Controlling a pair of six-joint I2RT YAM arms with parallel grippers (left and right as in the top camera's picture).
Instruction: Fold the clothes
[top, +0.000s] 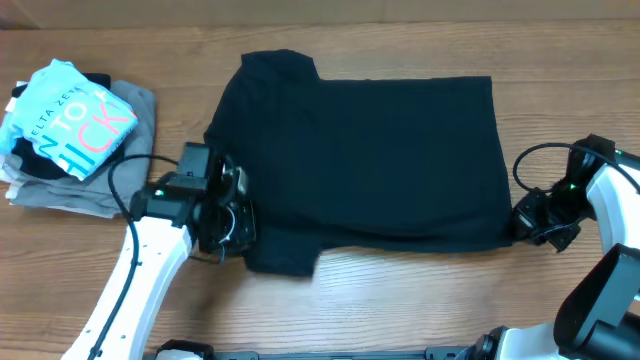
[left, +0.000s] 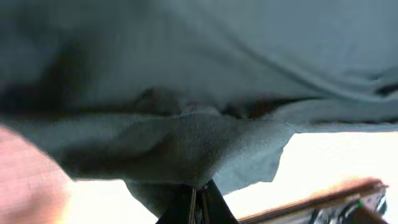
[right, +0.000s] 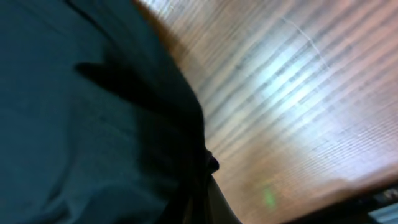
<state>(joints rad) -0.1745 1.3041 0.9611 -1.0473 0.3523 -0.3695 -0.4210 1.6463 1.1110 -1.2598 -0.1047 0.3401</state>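
Black T-shirt (top: 370, 150), near edge lifted, at centre of tabletop (top: 420, 300); left claw (top: 238, 222) clamped on lower-left sleeve edge, right claw (top: 522, 224) clamped on lower-right hem corner.

L arm (top: 120, 290): smooth white rounded shell, black wrist block w/ a small green LED (top: 158, 191), thin black cable (top: 118, 180) looping off it. L gripper (top: 240, 225) all black, boxy. R arm (top: 612, 260): same white shell, black joints, tiny green light (top: 570, 186), black cable loop (top: 535, 155). R gripper (top: 520, 225) black too. Fingers (left: 186, 208) in L wrist view dark, blurred
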